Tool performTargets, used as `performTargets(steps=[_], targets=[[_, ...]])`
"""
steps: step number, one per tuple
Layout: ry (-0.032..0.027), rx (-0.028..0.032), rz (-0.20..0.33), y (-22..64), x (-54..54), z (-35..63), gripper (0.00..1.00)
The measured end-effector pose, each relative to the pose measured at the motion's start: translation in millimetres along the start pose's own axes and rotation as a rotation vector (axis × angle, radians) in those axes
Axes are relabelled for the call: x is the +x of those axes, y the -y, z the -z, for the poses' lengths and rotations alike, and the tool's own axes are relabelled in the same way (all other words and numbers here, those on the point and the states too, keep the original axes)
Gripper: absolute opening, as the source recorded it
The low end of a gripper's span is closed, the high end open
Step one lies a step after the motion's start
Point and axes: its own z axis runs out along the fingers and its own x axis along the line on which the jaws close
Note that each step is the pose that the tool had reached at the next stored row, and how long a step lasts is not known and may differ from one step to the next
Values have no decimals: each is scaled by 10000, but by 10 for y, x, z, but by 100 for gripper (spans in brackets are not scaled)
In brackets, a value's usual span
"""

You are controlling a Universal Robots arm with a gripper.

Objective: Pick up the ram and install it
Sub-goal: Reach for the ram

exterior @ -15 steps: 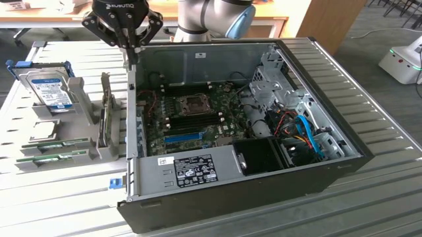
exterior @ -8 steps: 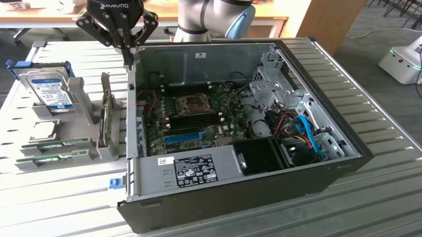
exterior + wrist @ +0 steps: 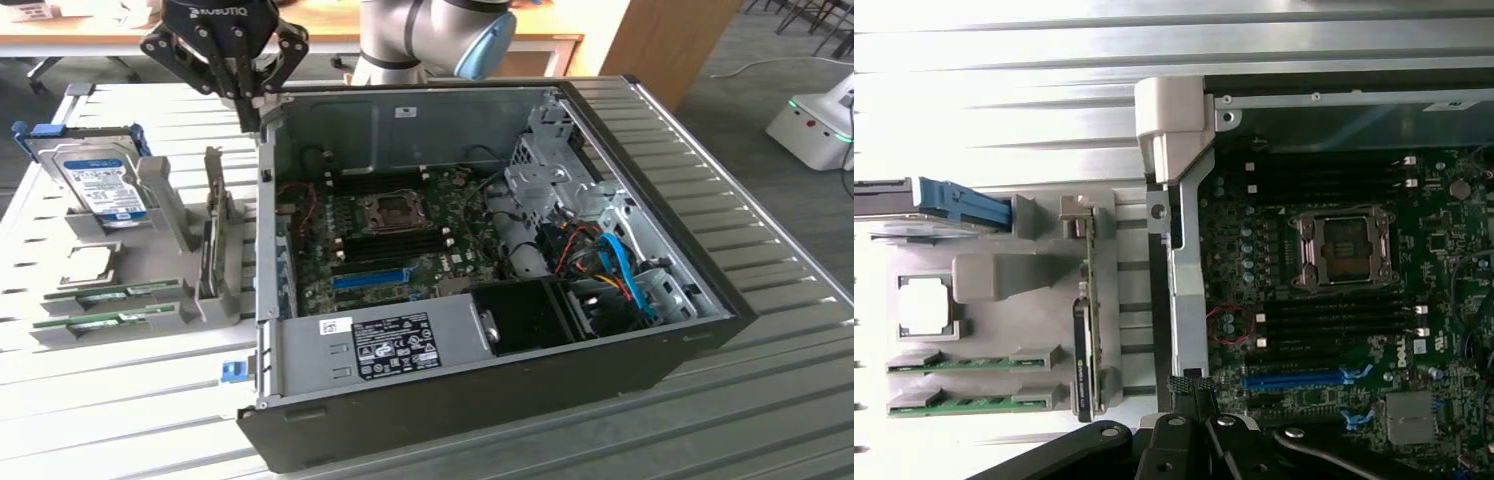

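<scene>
Exterior view first: the ram stands on edge in the grey holder at the lower left of that frame. A second green stick sits just beside it, and both are well apart from the open computer case in the middle. Nothing is picked up yet. The gripper hangs at the upper left, over the case's corner, fingers pressed together on nothing. Inside, the motherboard's black memory slots look bare, so I'd judge both the pickup and the seating remain to be done.
</scene>
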Motion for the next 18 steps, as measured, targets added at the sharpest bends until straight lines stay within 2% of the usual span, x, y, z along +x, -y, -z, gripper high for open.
performTargets(steps=[18], targets=[[0, 0, 0, 18, 246, 6, 11]])
